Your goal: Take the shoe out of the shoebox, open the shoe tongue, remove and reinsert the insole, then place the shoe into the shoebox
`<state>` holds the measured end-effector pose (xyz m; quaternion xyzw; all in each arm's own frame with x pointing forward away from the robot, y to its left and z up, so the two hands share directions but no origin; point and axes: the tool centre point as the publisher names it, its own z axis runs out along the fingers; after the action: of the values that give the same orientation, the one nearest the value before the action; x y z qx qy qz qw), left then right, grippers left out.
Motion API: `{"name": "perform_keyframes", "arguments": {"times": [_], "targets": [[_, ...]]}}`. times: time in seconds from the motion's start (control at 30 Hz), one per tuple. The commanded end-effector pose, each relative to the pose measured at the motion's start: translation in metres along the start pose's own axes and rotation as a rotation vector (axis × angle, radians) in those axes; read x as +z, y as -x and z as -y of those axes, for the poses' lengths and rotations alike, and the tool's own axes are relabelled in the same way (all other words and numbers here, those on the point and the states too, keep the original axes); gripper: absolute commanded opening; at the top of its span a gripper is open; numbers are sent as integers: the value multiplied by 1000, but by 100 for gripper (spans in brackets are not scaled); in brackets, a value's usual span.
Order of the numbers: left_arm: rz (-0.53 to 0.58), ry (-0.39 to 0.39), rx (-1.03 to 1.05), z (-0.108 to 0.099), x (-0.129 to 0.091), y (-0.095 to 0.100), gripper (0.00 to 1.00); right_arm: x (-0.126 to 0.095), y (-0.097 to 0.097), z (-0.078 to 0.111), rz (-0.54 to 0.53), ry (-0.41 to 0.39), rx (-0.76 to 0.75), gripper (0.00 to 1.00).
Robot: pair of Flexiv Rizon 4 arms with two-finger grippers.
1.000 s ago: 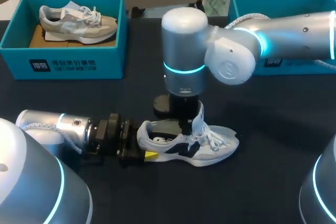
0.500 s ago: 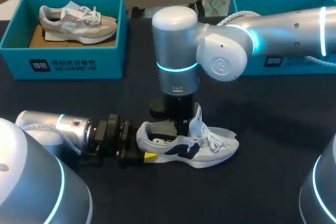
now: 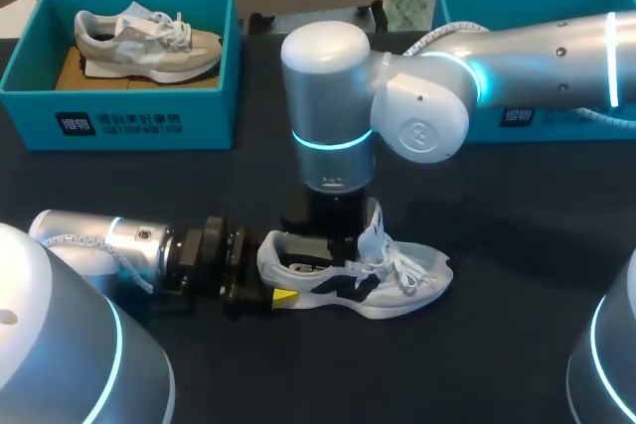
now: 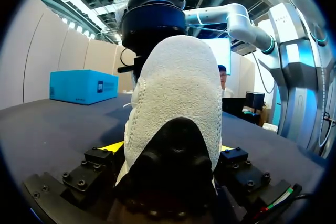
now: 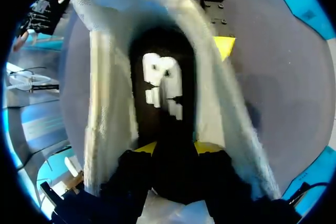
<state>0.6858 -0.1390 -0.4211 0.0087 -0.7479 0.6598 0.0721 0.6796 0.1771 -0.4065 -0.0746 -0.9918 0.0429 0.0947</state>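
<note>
1. Your shoe point(image 3: 353, 280) lies on its sole on the dark bench point(image 3: 517, 345), outside both boxes. Its heel points toward your left arm and its toe toward your right side.
2. Your left tool point(image 4: 168, 153) is clamped on the heel. In the left wrist view its yellow-tipped fingers point(image 4: 111, 146) press the heel from both sides, low and close to the bench top.
3. Your right arm comes in from the right along the back of the bench and drops straight down over the shoe's opening. The right tool point(image 5: 176, 149) sits inside that opening, just above the black insole point(image 5: 163, 93). You cannot tell from these views whether it is holding anything.
4. The tongue point(image 3: 373, 230) stands upright, just beside the right arm's wrist. The laces point(image 3: 402, 263) lie loose over the front of the shoe.
5. The left shoebox point(image 3: 119, 121) sits at the back left corner with a second shoe point(image 3: 147, 42), grey, lying inside it. It is well apart from your shoe, with bare bench between them.
6. The right shoebox point(image 3: 542, 121) sits at the back right. The right arm crosses in front of it and hides part of its front wall.
7. For room to move, you have bare bench past the toe on the right and between the shoe and the near edge. Both near corners are filled by your arms' large housings.
</note>
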Motion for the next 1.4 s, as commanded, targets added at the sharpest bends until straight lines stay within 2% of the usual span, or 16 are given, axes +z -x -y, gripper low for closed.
{"name": "perform_keyframes", "arguments": {"times": [0.03,0.33,0.4,0.43,0.47,0.8,1.03,1.2,1.4], "targets": [[5,0,0,1,1,3,0,12,-9,-3,7,5,3,38],[5,0,0,1,1,3,0,28,-7,-4,-35,31,3,40],[5,0,0,1,1,3,0,30,-7,-4,-47,35,8,31],[5,0,0,1,1,3,0,31,-8,-4,-54,35,11,13],[5,0,0,1,1,3,0,32,-8,-4,-59,34,14,0],[5,0,0,1,1,3,0,24,-28,2,-54,52,36,0],[5,0,0,1,1,3,0,-3,-35,11,33,128,52,0],[5,0,0,1,1,3,0,-28,-36,17,122,230,37,0],[5,0,0,1,1,3,0,-45,-33,20,184,324,2,0]]}}
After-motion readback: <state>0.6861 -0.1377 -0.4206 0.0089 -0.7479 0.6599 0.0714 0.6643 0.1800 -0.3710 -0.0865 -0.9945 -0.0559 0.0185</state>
